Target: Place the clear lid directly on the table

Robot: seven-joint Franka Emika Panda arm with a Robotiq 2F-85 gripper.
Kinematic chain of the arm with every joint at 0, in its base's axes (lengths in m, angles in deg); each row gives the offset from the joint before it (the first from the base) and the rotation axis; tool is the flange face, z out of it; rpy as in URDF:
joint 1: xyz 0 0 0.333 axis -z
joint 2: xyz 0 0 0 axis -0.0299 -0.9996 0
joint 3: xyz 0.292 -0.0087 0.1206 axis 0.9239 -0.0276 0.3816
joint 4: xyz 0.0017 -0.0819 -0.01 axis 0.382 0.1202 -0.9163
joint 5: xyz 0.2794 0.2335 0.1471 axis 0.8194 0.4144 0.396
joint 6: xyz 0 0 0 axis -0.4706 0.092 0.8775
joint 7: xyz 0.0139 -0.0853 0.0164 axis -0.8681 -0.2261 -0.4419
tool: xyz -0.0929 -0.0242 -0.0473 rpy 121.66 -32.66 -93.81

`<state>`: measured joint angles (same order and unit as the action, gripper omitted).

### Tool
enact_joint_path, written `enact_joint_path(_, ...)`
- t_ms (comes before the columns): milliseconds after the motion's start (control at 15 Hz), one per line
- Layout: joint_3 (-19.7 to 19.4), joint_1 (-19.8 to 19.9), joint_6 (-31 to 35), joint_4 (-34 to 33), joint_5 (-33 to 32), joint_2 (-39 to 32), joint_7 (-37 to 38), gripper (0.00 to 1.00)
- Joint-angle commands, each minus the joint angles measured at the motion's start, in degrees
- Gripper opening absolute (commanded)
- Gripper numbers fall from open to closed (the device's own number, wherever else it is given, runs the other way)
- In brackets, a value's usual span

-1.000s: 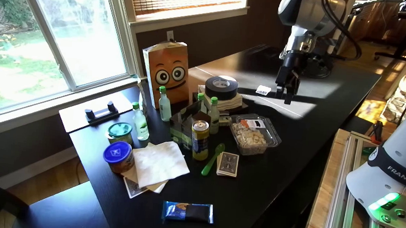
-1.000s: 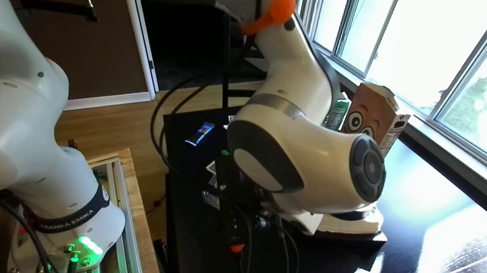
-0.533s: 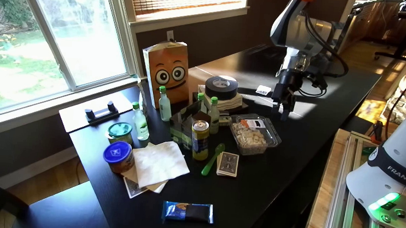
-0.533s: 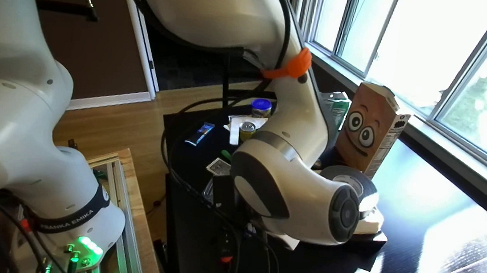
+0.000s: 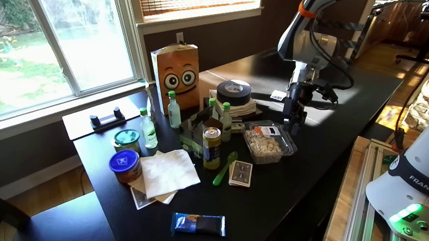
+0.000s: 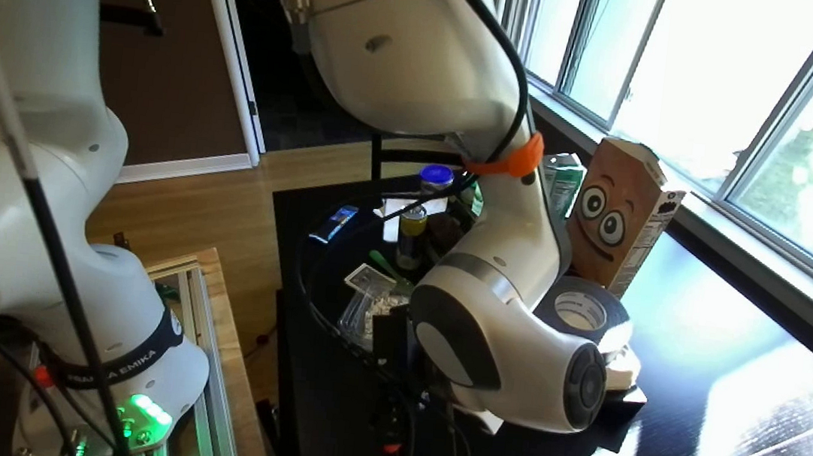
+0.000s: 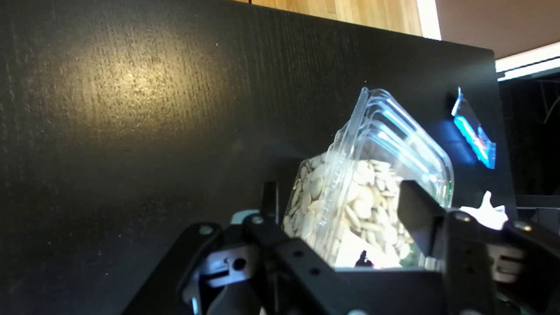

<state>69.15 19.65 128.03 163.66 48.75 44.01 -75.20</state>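
The clear lid [image 7: 407, 140] is see-through with rounded corners and lies over a clear tray of pale seed-like food [image 7: 302, 197]. It overhangs the tray on one side. In an exterior view, the lid [image 5: 287, 140] and tray [image 5: 266, 159] sit on the dark table [image 5: 253, 208]. My gripper [image 7: 343, 199] is open and empty; its fingers appear on either side of the tray in the wrist view. In an exterior view, the gripper [image 5: 291, 128] hangs above and just behind the tray's far right corner. In another exterior view the arm hides the gripper.
Green-capped bottles [image 5: 226, 123], a yellow can [image 5: 211, 150], a green spoon [image 5: 225, 169] and a card deck [image 5: 241, 173] stand near the tray. A tape roll [image 5: 234, 92] sits on a stack behind. A blue snack bar [image 5: 199, 224] lies at the front.
My gripper has moved down and to the left in an exterior view, closer to the tray and lid. The tray, lid and other objects have not moved.
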Motion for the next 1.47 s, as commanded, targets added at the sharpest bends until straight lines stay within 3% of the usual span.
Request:
enact_joint_path(0,1.94,1.92,-0.61,-2.92,1.06,-2.99,-0.44,0.42)
enact_joint_path(400,2.68,3.27,-1.3,-5.48,0.69,-4.94,-0.3,0.0)
enact_joint_path(867,2.51,4.4,-3.6,-6.4,0.23,-3.64,-0.42,0.0)
enact_joint_path(1267,0.01,8.11,-22.35,-13.21,2.18,-2.23,5.88,0.0)
enact_joint_path(1400,-1.03,9.01,-25.67,-15.37,4.63,-3.18,9.5,0.0)
